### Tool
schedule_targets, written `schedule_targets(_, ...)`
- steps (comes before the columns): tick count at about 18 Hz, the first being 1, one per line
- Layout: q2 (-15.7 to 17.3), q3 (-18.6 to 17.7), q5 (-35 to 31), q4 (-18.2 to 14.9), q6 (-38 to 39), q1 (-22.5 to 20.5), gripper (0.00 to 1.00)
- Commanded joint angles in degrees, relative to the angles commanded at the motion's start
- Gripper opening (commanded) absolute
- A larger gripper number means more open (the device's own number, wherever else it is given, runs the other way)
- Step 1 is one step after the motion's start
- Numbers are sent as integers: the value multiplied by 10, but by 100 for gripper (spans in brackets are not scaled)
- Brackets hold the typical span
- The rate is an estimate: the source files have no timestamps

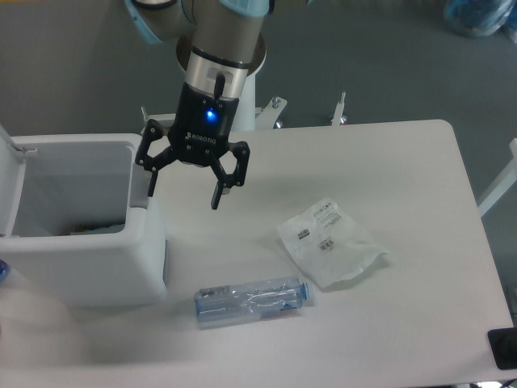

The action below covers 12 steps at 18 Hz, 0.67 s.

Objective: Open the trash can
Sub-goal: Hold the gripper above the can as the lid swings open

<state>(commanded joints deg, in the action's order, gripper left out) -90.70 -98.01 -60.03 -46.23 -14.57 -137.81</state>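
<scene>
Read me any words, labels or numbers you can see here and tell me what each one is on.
"ROBOTIQ": small white lettering on the black body of the gripper, just readable.
Labels on the clear plastic bag: printed, too small to read.
Label on the plastic bottle: blurred, unreadable.
The trash can: no text visible.

Bin [89, 259] on table's [404, 162] left edge, lid up at its left side. Gripper [184, 187] above table just right of bin's right wall. Bottle [252, 300] lies near front edge, right of bin. Bag [329, 242] mid-table, behind-right of bottle.
</scene>
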Motion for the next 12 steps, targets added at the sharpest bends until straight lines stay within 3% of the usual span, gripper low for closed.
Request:
schedule_targets(7, -6, 11, -39, 3, -162, -41, 100)
schedule_targets(12, -8, 5, -88, 2, -215, -73, 100)
